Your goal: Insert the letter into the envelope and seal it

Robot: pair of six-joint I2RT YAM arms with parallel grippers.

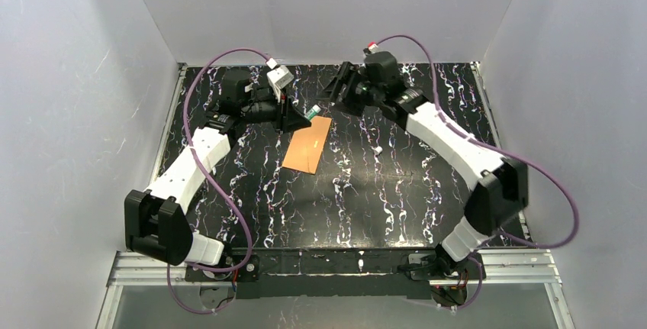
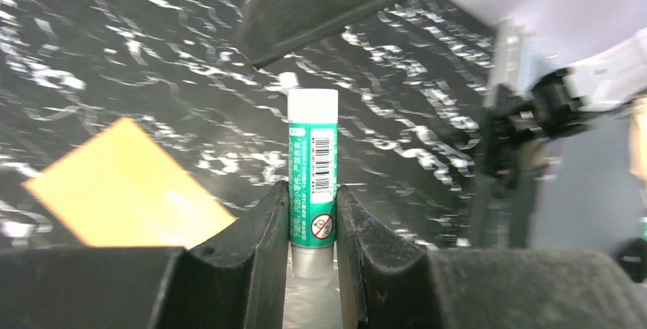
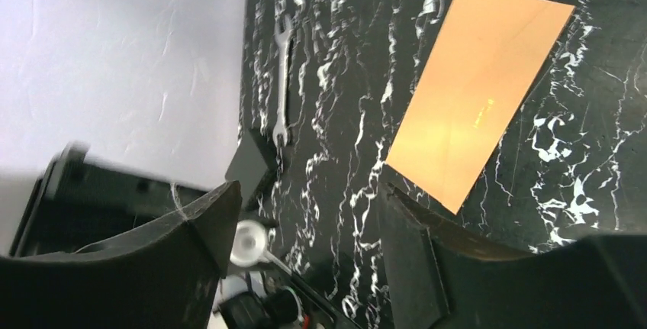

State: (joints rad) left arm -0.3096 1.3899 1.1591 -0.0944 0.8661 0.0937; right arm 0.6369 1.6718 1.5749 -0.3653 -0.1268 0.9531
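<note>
Just beside your left claw [image 2: 313, 190], pinching the glue stick [image 2: 313, 138], the envelope [image 1: 307, 143] runs near-to-far; your right claw [image 3: 309, 195] stands spread.

Matt orange paper envelope [image 1: 307, 144], glossy black marbled table [image 1: 381, 191], smooth plastic glue stick [image 2: 313, 184]

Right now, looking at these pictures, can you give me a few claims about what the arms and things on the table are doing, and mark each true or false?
1. The left pincer grips a glue stick. True.
2. The right pincer holds the envelope. False: it is open and empty; the envelope lies flat on the table.
3. The glue stick is red. False: it is green with a white top.
4. A wrench lies on the table. True.
</note>
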